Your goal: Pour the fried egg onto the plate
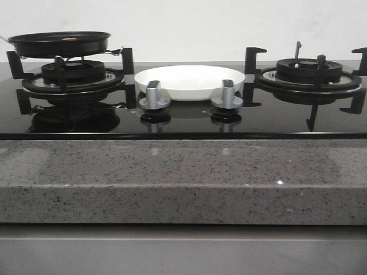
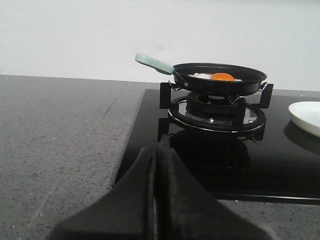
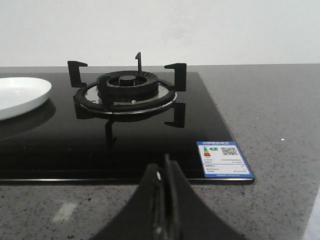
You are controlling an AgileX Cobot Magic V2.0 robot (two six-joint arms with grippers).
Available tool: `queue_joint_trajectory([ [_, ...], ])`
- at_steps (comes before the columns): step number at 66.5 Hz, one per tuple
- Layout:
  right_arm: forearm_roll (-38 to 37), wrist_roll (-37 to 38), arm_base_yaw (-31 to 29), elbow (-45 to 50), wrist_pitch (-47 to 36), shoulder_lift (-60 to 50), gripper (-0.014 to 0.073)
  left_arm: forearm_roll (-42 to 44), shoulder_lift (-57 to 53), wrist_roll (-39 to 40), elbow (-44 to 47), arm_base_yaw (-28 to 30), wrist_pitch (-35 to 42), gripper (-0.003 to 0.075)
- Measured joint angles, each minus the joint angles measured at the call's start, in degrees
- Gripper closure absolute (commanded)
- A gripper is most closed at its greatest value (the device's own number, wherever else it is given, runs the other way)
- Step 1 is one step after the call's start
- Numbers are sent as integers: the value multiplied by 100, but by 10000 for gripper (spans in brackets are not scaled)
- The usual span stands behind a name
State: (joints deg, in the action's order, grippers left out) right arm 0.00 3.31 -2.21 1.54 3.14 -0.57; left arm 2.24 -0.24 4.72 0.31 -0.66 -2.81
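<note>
A black frying pan (image 1: 59,42) rests on the left burner, also in the left wrist view (image 2: 219,77), with a pale green handle (image 2: 153,63) pointing left and back. The fried egg (image 2: 220,77) lies in it, orange yolk up; only a sliver of yolk (image 1: 69,39) shows from the front. The white plate (image 1: 189,81) sits empty on the glass between the burners, also in both wrist views (image 2: 306,116) (image 3: 20,95). My left gripper (image 2: 160,150) is shut and empty, near the hob's front left corner. My right gripper (image 3: 164,167) is shut and empty, over the counter before the right burner. Neither shows in the front view.
The right burner (image 1: 308,73) with black pan supports stands bare. Two silver knobs (image 1: 153,94) (image 1: 227,93) stand before the plate. A blue label (image 3: 223,159) sits at the hob's front right corner. Grey speckled counter (image 2: 55,130) surrounds the black glass hob (image 1: 183,123).
</note>
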Motion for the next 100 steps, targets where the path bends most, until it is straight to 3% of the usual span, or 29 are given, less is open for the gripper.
queue_joint_trajectory([
  [53,0,0,0,0,0,0,660,432,0,0,0,0,0,740],
  [77,0,0,0,0,-181,0,660,122,0,0,-11,0,178,740],
  [88,0,0,0,-633,139,0,660,-425,0,0,-499,0,-19,740],
  [100,0,0,0,-1897,1035,239,660,-586,237,0,-1715,0,-748,740],
])
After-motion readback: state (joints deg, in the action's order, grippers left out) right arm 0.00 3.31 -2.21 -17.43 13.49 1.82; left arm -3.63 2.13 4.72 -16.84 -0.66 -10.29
